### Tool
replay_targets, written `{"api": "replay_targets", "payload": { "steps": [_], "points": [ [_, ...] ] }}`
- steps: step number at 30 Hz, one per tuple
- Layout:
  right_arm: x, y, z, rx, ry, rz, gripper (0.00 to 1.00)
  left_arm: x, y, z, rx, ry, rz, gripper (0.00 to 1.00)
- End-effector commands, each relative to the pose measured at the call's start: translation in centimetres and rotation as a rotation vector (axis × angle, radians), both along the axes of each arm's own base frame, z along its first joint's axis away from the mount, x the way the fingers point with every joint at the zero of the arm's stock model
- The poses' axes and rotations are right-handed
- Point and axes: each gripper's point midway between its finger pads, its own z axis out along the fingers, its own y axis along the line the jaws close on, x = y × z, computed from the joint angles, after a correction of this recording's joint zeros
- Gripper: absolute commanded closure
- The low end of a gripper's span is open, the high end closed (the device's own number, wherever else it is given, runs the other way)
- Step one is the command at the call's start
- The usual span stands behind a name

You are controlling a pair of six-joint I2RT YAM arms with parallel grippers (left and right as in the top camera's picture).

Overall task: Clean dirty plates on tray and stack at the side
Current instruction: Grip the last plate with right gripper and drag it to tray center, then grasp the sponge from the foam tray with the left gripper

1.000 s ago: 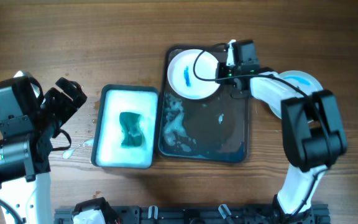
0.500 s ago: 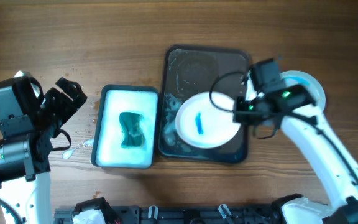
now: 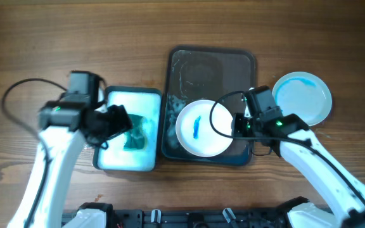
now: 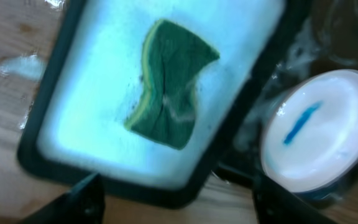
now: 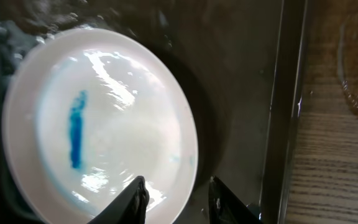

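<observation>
plate [image 3: 203,126] on tray [image 3: 201,69], sponge [image 4: 166,87] in tub [image 4: 86,124]

No text, label, brand, number or sign can be read in any of my three views. The only marks are blue streaks [image 3: 196,126] on the plates [image 3: 211,144] at frame centre and at the right, smears rather than characters.

A wooden table [image 3: 106,38] lay under everything. A small puddle [image 4: 18,64] of water sat on the wood ahead and to the left of the left gripper [image 4: 179,193], and a thin wet ring [image 5: 356,87] marked the boards off to the right of the right gripper [image 5: 182,202]. A black rail [image 3: 189,218] ran along the table's near edge, behind both grippers.
</observation>
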Motion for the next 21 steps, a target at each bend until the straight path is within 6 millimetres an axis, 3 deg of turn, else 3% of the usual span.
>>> {"api": "replay_targets", "payload": {
  "steps": [1,5,9,12,14,15,18,21],
  "points": [
    [0.4,0.0,2.9,0.009,-0.086,0.019,0.66,-0.1,-1.2,-5.9,0.064,0.141,-0.042,0.43],
    [0.1,-0.2,3.0,0.007,-0.080,0.019,0.67,-0.3,-2.8,-10.3,0.091,0.269,-0.065,0.51],
    [-0.2,-0.3,2.8,0.001,-0.065,0.017,0.67,0.2,-3.7,-14.2,0.113,0.328,-0.096,0.96],
    [-0.6,-2.0,2.3,-0.050,-0.032,-0.071,0.59,0.0,-3.2,-13.7,0.114,0.351,-0.079,0.96],
    [-0.6,-4.0,1.9,-0.092,-0.011,-0.190,0.59,0.3,-2.3,-10.8,0.111,0.338,-0.049,0.96],
    [-0.5,-4.3,1.8,-0.090,-0.005,-0.202,0.59,0.5,-1.6,-9.7,0.125,0.317,-0.033,0.89],
    [-0.3,-3.9,1.3,-0.083,0.004,-0.123,0.58,1.4,-0.1,-7.5,0.159,0.226,0.002,0.54],
    [-0.5,-1.1,0.9,0.007,0.016,0.064,0.54,2.3,0.9,-7.3,0.209,0.175,0.015,0.47]
  ]
}}
